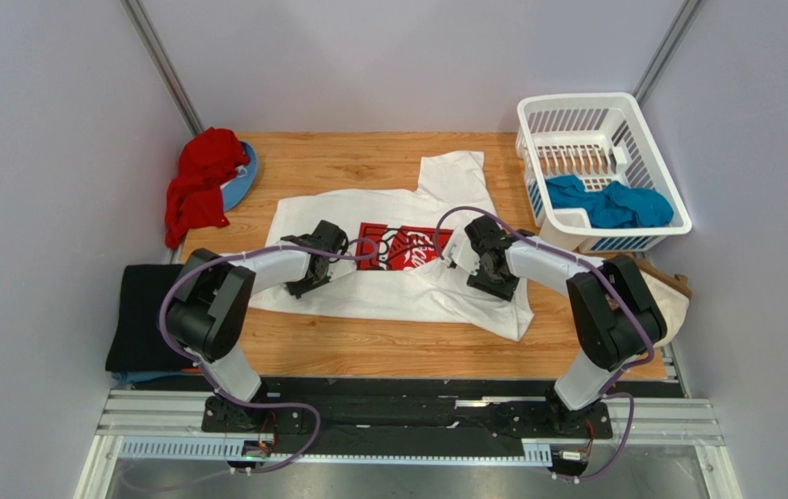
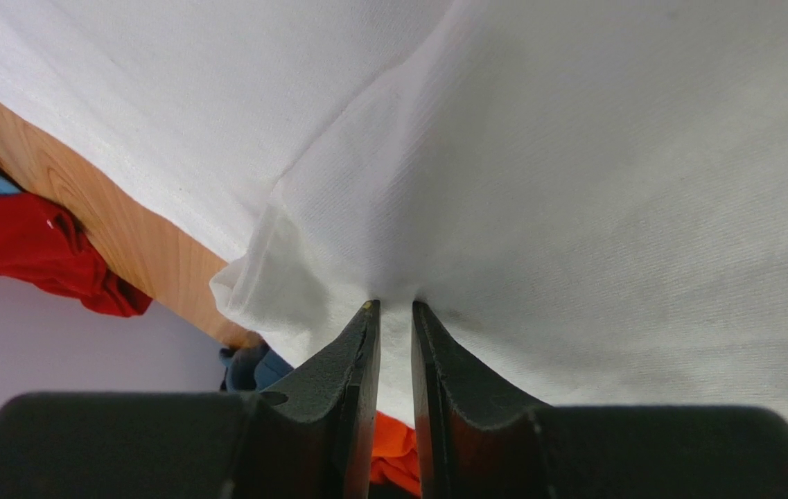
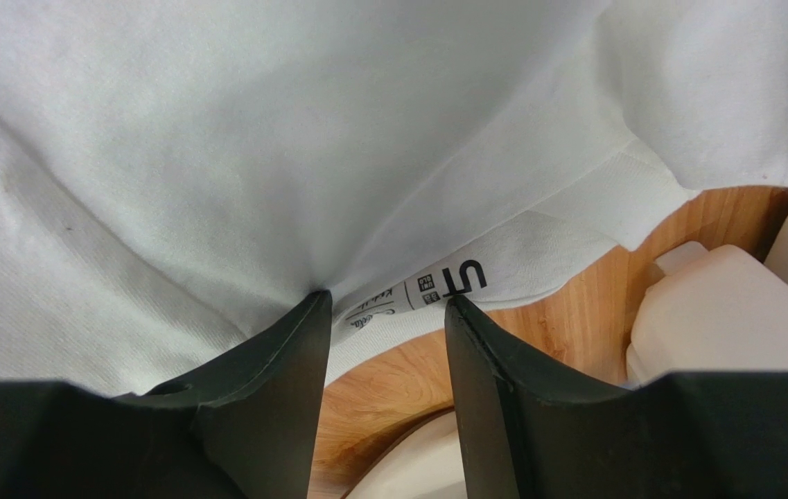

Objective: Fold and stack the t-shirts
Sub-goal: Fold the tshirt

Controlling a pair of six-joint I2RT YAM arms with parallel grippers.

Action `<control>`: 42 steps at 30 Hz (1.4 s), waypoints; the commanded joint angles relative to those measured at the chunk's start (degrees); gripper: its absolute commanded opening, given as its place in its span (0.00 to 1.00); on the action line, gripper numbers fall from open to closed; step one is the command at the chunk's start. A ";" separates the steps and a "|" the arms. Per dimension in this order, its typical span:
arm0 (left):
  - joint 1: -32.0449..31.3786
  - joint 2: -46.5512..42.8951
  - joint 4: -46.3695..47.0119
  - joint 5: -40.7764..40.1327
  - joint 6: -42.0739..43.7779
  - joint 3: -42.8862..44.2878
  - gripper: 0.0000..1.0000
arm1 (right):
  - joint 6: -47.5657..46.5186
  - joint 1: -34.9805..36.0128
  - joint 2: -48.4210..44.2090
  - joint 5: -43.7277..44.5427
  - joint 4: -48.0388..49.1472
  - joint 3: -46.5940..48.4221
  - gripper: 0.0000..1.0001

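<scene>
L gripper (image 2: pixel 393 305) on soft white tee (image 2: pixel 596 156)

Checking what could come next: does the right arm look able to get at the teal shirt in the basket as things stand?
Probably yes, once freed. The teal shirt lies in the open-topped basket beside the right hand, with nothing covering it, but that hand is now at the collar of the white shirt.

A white plastic basket (image 1: pixel 573 102) stands at the far right corner of the wooden surface (image 1: pixel 367 353), a cream cloth bag (image 1: pixel 676 294) lies just beside it, and a blue round thing (image 1: pixel 246 177) lies at the far left.
</scene>
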 commanded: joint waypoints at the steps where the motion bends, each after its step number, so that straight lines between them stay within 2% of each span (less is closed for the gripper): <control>1: -1.55 -0.94 -4.24 4.61 -4.90 -4.61 0.27 | 2.07 0.65 -1.76 -3.12 -3.90 -3.04 0.50; 18: -5.16 -6.57 -8.55 6.36 -9.64 -9.98 0.26 | 1.89 1.09 -9.41 -2.68 -8.74 -6.29 0.51; 25: -5.16 -12.53 -8.81 5.48 -8.33 -7.79 0.28 | 3.38 1.18 -10.38 -3.47 -9.97 -3.48 0.52; 29: -5.16 -17.20 -9.43 6.97 -6.75 -4.36 0.36 | 3.91 1.27 -13.09 -3.39 -11.98 -0.76 0.54; 35: -5.16 -23.35 -7.41 8.21 -4.73 1.62 0.47 | 5.50 1.27 -16.09 -2.51 -13.05 8.20 0.59; 37: -5.16 -24.67 -3.66 6.90 -3.85 3.02 0.51 | 6.02 0.92 -15.74 -1.46 -11.56 12.24 0.77; 38: -4.90 -24.94 -1.89 5.67 -2.71 3.38 0.55 | 6.11 0.48 -15.22 -0.84 -8.68 13.38 0.80; 42: -1.83 -21.01 4.81 6.36 -0.50 7.15 0.63 | 8.56 -3.64 -7.34 -2.77 -1.98 22.08 0.82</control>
